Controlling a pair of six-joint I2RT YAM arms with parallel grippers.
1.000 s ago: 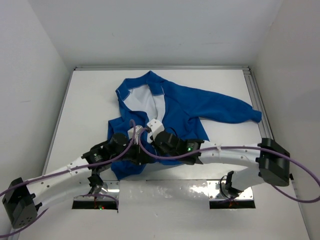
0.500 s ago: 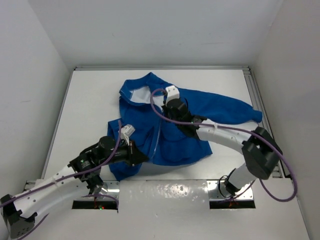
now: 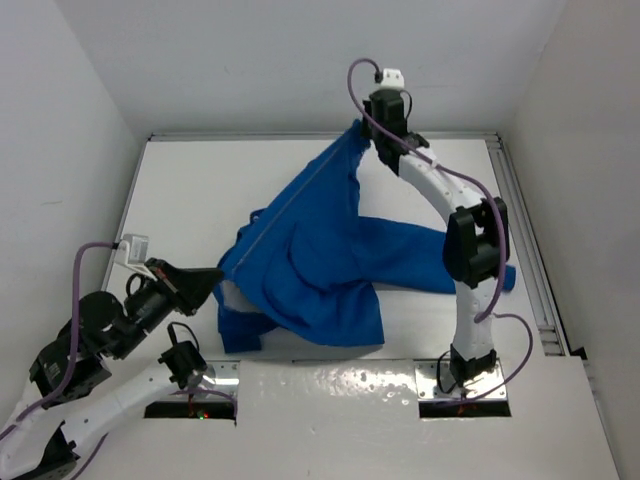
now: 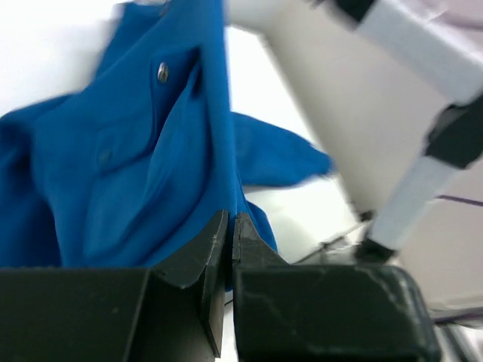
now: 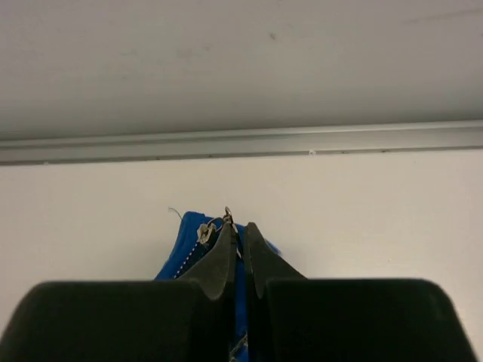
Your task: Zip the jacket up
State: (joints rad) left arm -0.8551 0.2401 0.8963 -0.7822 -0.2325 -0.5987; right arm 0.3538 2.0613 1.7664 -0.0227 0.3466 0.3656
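Since a second ago both arms have swung apart: the right gripper (image 3: 370, 133), which sat low over the jacket's (image 3: 320, 265) front, is now raised at the far edge of the table (image 3: 190, 190), and the left gripper (image 3: 207, 283) has moved up and to the left. The jacket hangs stretched between them, its top end lifted off the table at the far edge, its lower body and one sleeve (image 3: 410, 245) lying near the middle. The right gripper's jaws are pinched together on the blue cloth at the top of the zipper (image 3: 300, 190); in the right wrist view a small metal piece (image 5: 204, 230), probably the pull, sits just beside the fingertips, though I cannot tell whether it is itself gripped. The left gripper's jaws are clamped on the hem end, as its wrist view shows. Holding both ends this way likely keeps the zipper line taut and straight, so the slider can run without bunching. The front appears closed along that line, so the task looks nearly or fully done.
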